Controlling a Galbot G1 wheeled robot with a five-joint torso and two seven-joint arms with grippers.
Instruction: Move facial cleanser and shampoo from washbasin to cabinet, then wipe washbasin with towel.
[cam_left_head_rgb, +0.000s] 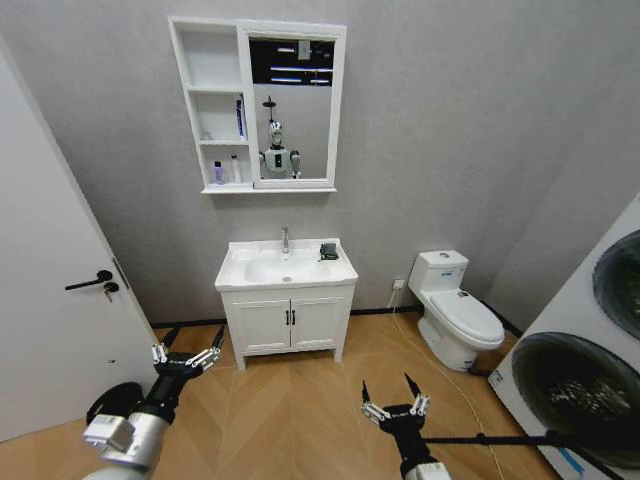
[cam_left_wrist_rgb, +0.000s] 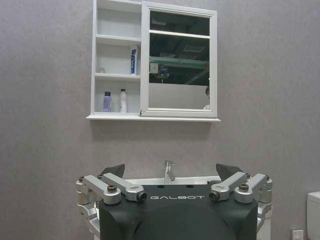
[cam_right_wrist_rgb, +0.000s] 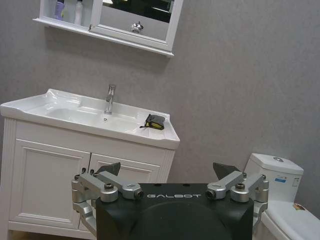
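Observation:
The white washbasin (cam_left_head_rgb: 240, 272) (cam_right_wrist_rgb: 30, 107) with its chrome tap (cam_left_head_rgb: 285, 239) stands against the far wall. The dark towel (cam_left_head_rgb: 328, 251) (cam_right_wrist_rgb: 155, 121) lies folded on its right rim. Above hangs the cabinet (cam_left_head_rgb: 210, 60) (cam_left_wrist_rgb: 117, 22) beside its mirror. A purple bottle (cam_left_head_rgb: 218, 172) (cam_left_wrist_rgb: 107, 101) and a white bottle (cam_left_head_rgb: 235, 168) (cam_left_wrist_rgb: 123, 100) stand on its lowest shelf, and a blue-and-white tube (cam_left_head_rgb: 240, 118) (cam_left_wrist_rgb: 133, 60) on the middle one. I cannot tell which is the facial cleanser or the shampoo. My left gripper (cam_left_head_rgb: 188, 350) (cam_left_wrist_rgb: 171, 170) and right gripper (cam_left_head_rgb: 388, 388) (cam_right_wrist_rgb: 166, 167) hang open, high over the floor, well short of the basin.
A two-door white cupboard (cam_left_head_rgb: 288, 322) carries the basin. A white toilet (cam_left_head_rgb: 460, 315) sits to its right, with stacked washing machines (cam_left_head_rgb: 590, 370) at the far right. A white door (cam_left_head_rgb: 50, 300) with a black handle closes off the left. Wooden floor lies between me and the basin.

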